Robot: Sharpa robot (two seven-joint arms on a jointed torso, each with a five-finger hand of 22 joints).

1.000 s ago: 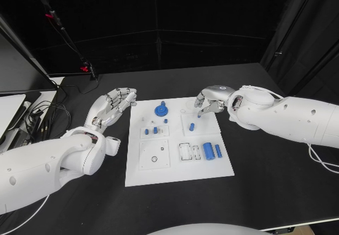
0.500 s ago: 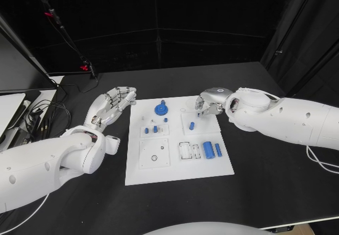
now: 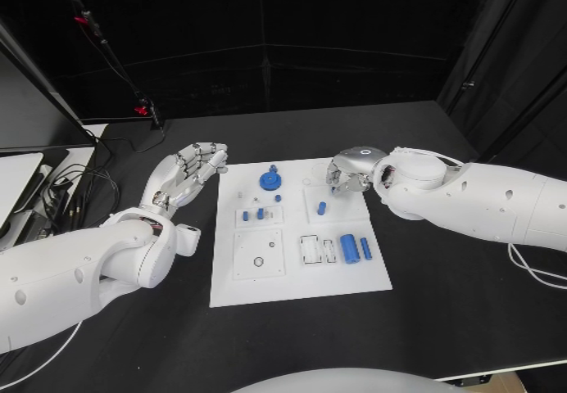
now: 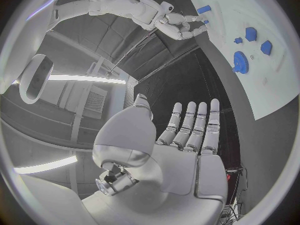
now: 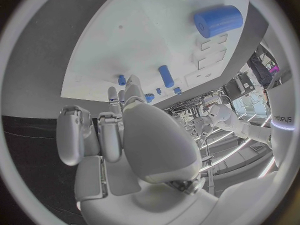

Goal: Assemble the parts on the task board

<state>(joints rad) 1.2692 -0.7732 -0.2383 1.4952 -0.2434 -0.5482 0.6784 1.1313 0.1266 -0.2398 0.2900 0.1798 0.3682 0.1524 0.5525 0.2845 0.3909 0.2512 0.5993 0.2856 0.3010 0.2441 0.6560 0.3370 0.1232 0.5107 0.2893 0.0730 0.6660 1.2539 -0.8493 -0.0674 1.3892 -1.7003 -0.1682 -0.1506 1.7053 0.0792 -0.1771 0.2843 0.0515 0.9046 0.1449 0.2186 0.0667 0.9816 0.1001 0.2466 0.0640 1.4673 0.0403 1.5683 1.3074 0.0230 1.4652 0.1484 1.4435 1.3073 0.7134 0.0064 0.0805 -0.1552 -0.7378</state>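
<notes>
The white task board (image 3: 296,274) lies mid-table. On it are a blue gear (image 3: 270,181), two small blue pegs (image 3: 251,216), a short blue cylinder (image 3: 320,210), a thick blue cylinder (image 3: 349,248) and a slim one (image 3: 365,248). My right hand (image 3: 347,174) hovers over the board's far right corner with its fingers curled down. In the right wrist view a small blue peg (image 5: 122,80) sits on the board just beyond the fingertips, near the short cylinder (image 5: 165,76). My left hand (image 3: 189,172) is held up beside the board's far left edge, fingers straight, holding nothing.
Cables and a screen edge (image 3: 47,192) sit at the table's left. The left wrist view shows the gear (image 4: 240,62) on the board and my right hand (image 4: 178,25) beyond it. Bare black table (image 3: 460,303) surrounds the board.
My right hand has dipped slightly toward the board and turned its fingers further down; the blue peg seen under its fingertips is now hidden in the head view. The left hand has stayed put.
</notes>
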